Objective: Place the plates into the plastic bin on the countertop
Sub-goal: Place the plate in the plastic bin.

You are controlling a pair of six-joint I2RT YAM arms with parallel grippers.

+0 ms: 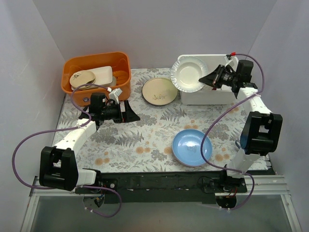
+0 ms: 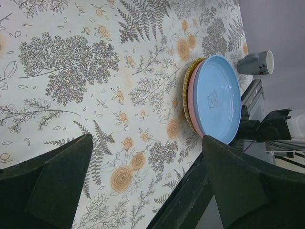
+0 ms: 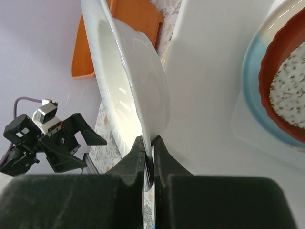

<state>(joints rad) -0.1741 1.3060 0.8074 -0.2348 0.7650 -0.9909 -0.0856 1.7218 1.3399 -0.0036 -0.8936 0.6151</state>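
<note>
Right gripper [image 1: 205, 79] is up at the upper right of the top view, its fingers pinched tight on the rim of a white plate [image 1: 188, 75]. The plate is held tilted in the air over the left end of the bin [image 1: 207, 98]. On the right wrist view the rim sits squarely between the two pads, low centre of frame, and the plate rises away to the upper left. At the right edge of that view, down in the bin, a dark red plate [image 3: 266, 71] lies on a cream-and-blue plate [image 3: 250, 71].

Out on the countertop [image 1: 125, 140], a leaf plate [image 1: 159, 91] lies centre top, just left of the bin. A blue plate [image 1: 192, 147] lies lower right of centre; the left wrist view shows it topping a pink plate [image 2: 189, 102] and a yellow plate [image 2: 187, 81].

Left gripper [image 1: 126, 112] sits left of centre beside the orange tub [image 1: 96, 63], fingers spread wide with nothing between them.
</note>
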